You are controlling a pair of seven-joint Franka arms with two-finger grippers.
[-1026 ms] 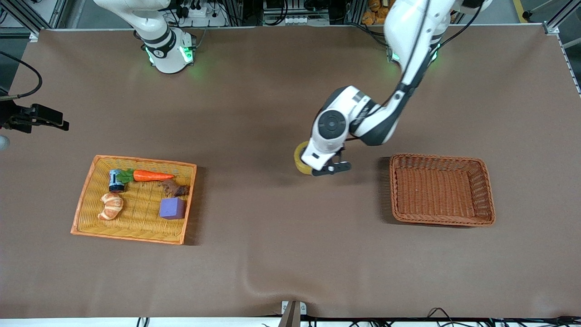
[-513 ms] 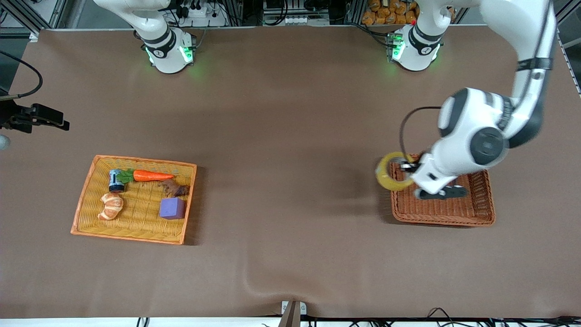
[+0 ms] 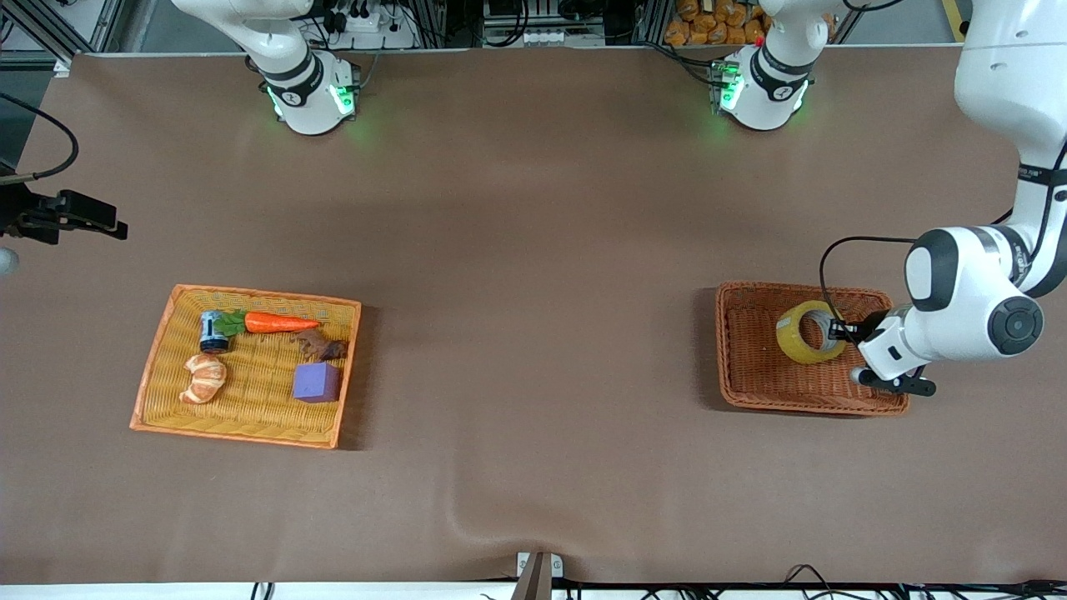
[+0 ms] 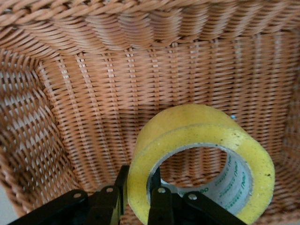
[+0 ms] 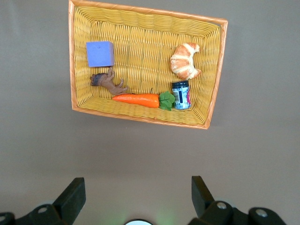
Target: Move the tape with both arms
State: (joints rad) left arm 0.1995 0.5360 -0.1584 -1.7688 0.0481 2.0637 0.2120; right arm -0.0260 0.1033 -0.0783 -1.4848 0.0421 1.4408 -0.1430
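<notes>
— Hanging over the brown wicker basket (image 3: 754, 392), the tape (image 3: 802, 332), yellowish ring tilted on edge, pinched through its wall by the left gripper (image 3: 840, 331)?

— Yes; clamped on the roll, one finger (image 4: 159, 206) inside the hole, one outside. Basket weave right under it.

— And the right gripper (image 5: 133, 199)?

— Waiting high over the worktop (image 3: 517, 250), fingers spread wide, holding nothing. Looking down on the orange tray (image 5: 75, 101).

— Inside that tray?

— Purple cube (image 3: 316, 382), carrot (image 3: 279, 322), croissant (image 3: 204, 378), small can (image 3: 213, 332), brown figure (image 3: 321, 344). Well apart from the basket, toward the right arm's end.
</notes>
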